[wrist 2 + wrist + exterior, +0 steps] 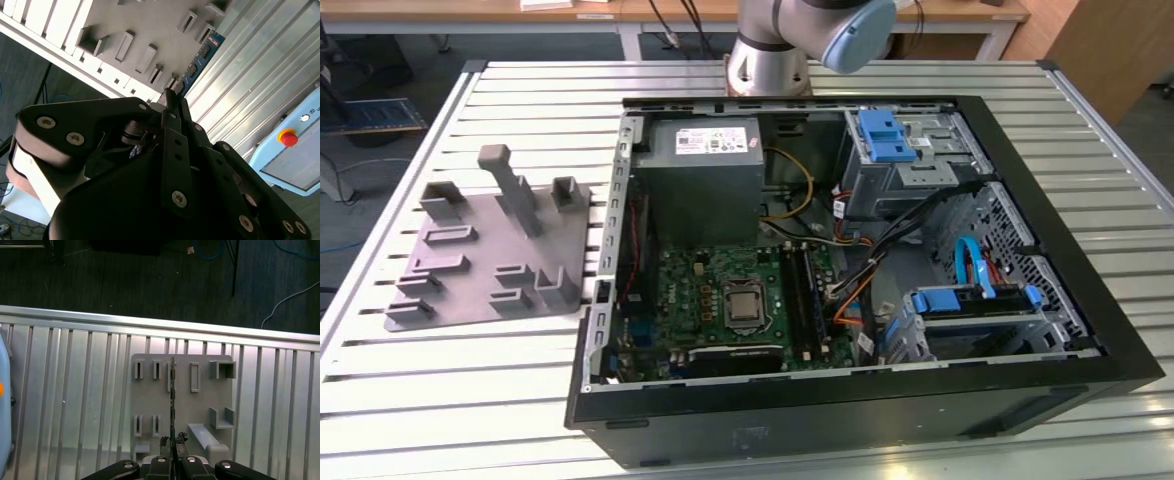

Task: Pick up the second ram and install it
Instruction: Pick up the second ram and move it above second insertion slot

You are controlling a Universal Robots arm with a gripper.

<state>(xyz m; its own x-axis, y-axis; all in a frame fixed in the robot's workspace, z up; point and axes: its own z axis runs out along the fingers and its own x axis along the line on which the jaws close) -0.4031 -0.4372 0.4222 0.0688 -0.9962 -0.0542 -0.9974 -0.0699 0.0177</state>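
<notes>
The pincer (172,100) clamps the second ram (202,57) near its middle by its flat faces, over the grey holder tray (200,405) on the exterior view's left of the computer case (854,412); the board seems light, stiff and fragile.

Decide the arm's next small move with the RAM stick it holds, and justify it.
Probably carry it sideways toward the computer case. The end effector is shut on the second ram, held above the grey holder tray, so the pick looks done. The motherboard lies inside that case.
</notes>
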